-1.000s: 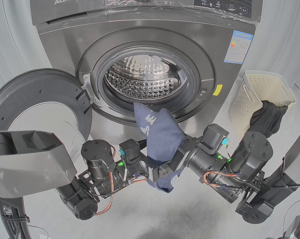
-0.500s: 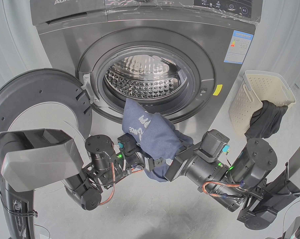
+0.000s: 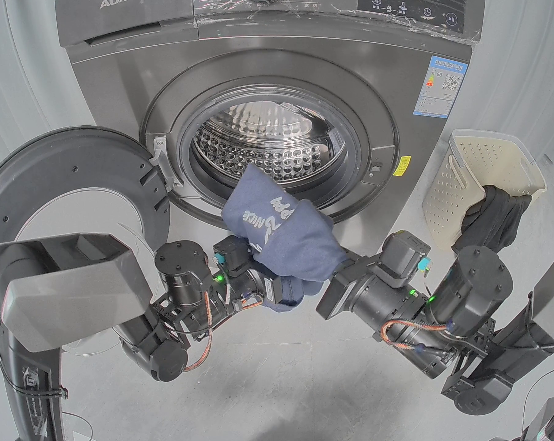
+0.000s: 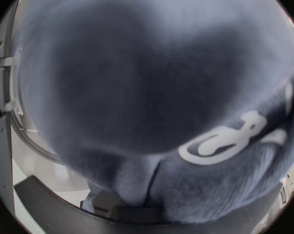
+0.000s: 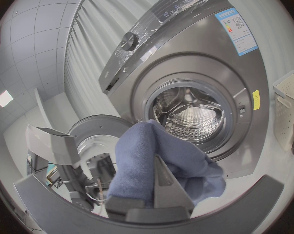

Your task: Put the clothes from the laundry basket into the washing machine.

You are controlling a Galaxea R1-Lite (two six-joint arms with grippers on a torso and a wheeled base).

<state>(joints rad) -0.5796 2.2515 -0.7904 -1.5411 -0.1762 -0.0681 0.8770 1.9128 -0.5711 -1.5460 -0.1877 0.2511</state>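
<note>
We see the blue garment bunched in a mound between the two arms, held above the floor right in front of the washer. In the head view its top edge overlaps the lower rim of the round opening, but the cloth is outside the drum. White lettering shows on the side facing the robot's left.

The right end effector comes in from the robot's right. In its wrist view we see one finger pressed against the cloth, with blue fabric piled over the other side, so we read it as closed on the blue garment. The left end effector sits under the garment's left side, with the cloth draped over it. Fabric also covers its wrist view, so we cannot tell whether it is open or closed.

The door is swung wide open to the robot's left. The drum is bare metal inside.

To the right of the washer, well apart from the arms, a pale perforated basket stands on the floor. A black garment hangs over its near rim, partly inside and partly down the outside.
</note>
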